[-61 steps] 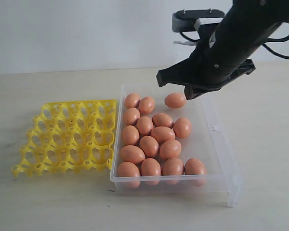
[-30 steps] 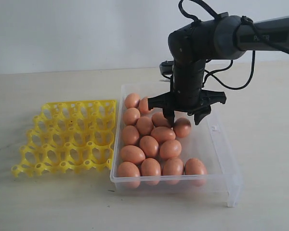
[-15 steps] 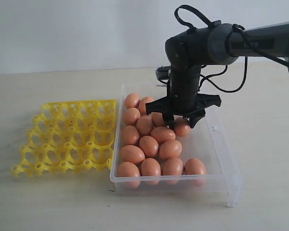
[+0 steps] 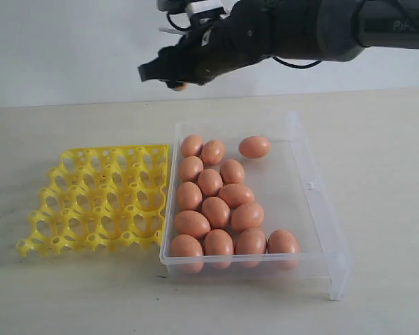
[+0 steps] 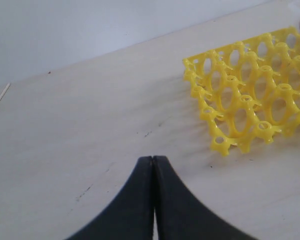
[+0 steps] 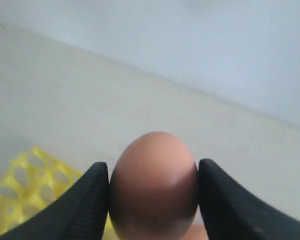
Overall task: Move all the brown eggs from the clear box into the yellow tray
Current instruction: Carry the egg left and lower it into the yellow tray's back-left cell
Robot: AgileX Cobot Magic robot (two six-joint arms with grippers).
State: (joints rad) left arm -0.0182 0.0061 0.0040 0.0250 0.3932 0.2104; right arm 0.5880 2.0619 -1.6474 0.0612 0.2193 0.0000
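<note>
The right pincer [image 6: 153, 169] grips one smooth orange-brown oval egg [image 6: 153, 189] across its waist, high over the bench [image 4: 377, 139] near the bright yellow plastic lattice tray [image 4: 91, 199]; thin-shelled, slippery, it likely needs gentle pressure; the left pincer [image 5: 152, 162] is closed, empty.

The pale table [image 4: 77, 300] carries the yellow tray [image 4: 91, 241] and clear box [image 4: 297, 209] (side by side).

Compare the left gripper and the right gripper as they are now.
The left gripper has its fingers pressed together on nothing; the right gripper clamps a brown egg. The left gripper faces the table beside the yellow tray; the right gripper hangs high above the table. Both have black fingers.
</note>
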